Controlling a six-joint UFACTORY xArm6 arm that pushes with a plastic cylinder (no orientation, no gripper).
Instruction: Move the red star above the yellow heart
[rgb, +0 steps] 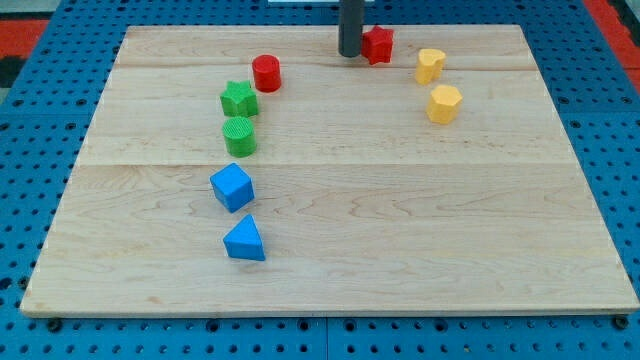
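Rod's tip (350, 53) presses the red star block's (379, 45) left side at upper centre, ready to shove it rightward over the yellow heart block (430, 65).

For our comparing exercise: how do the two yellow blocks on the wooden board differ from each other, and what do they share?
The yellow heart-shaped block lies nearer the view's top, closer to the red star-shaped block; the yellow many-sided block sits below it, slightly to the view's right. The heart has a notched outline; the many-sided block has flat facets and looks a little bulkier. Both are yellow, lie on the wooden board, and are untouched by my tip, which is beside the red star.
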